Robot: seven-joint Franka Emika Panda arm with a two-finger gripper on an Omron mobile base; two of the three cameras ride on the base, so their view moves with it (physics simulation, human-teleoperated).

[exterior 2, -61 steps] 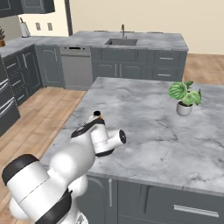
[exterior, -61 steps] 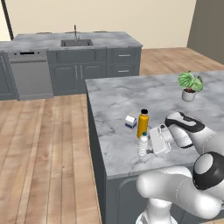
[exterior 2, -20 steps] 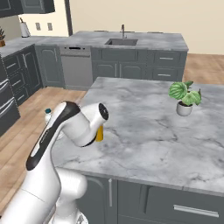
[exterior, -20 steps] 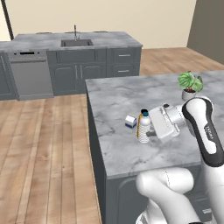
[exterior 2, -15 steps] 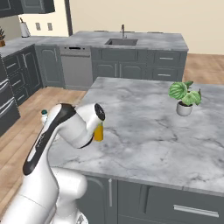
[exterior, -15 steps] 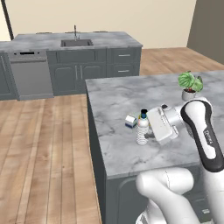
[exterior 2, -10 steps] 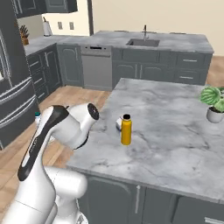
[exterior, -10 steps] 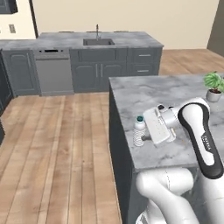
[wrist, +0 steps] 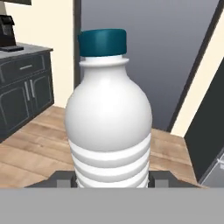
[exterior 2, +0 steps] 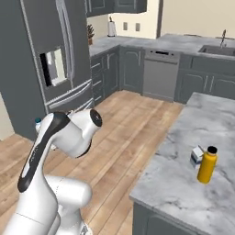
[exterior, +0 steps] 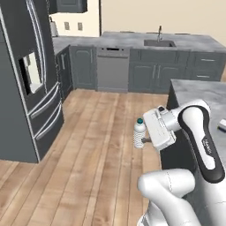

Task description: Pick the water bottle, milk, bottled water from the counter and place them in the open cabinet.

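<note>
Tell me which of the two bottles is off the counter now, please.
The bottled water, whitish, ribbed, with a blue-green cap, is held upright in the gripper above the wooden floor. The orange water bottle stands on the counter.

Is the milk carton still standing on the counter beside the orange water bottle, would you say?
Yes, the milk stands on the counter right beside the water bottle.

No readable text, as far as this resolution shows.
</note>
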